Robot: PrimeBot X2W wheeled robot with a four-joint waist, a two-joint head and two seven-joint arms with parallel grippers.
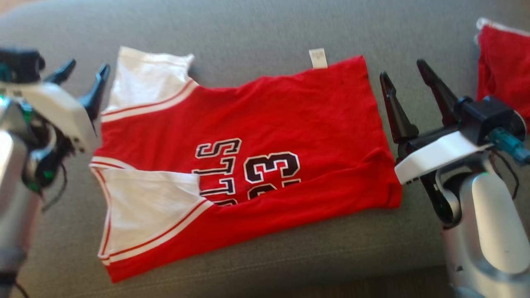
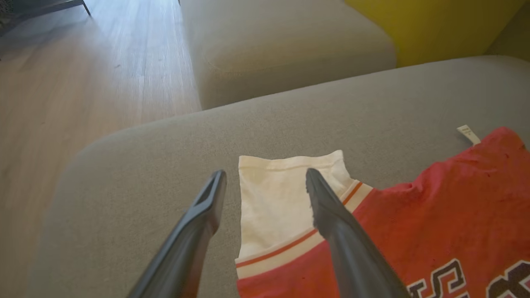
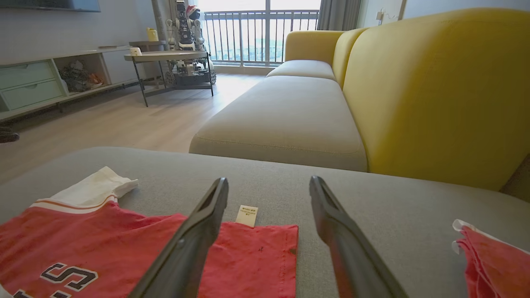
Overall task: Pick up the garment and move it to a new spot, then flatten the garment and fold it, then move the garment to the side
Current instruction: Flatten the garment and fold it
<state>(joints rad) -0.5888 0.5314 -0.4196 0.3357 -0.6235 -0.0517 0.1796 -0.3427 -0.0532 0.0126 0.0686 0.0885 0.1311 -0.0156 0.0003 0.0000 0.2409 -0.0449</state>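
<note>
Left end effector (image 1: 86, 69) and right end effector (image 1: 402, 71) sit closest to me, both spread wide and empty, one at each end of the garment (image 1: 298, 120). It's a red jersey lying mostly flat on the grey cushion (image 1: 248, 25). Its long axis runs across my head view, with the white sleeves (image 1: 145, 78) toward the left and the hem toward the right. I judge it light, limp and easily rumpled, so I'd pinch a hem corner and a sleeve edge.

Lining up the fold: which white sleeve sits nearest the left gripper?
The far sleeve, right beside the left gripper; the near sleeve lies clearly farther off.
</note>
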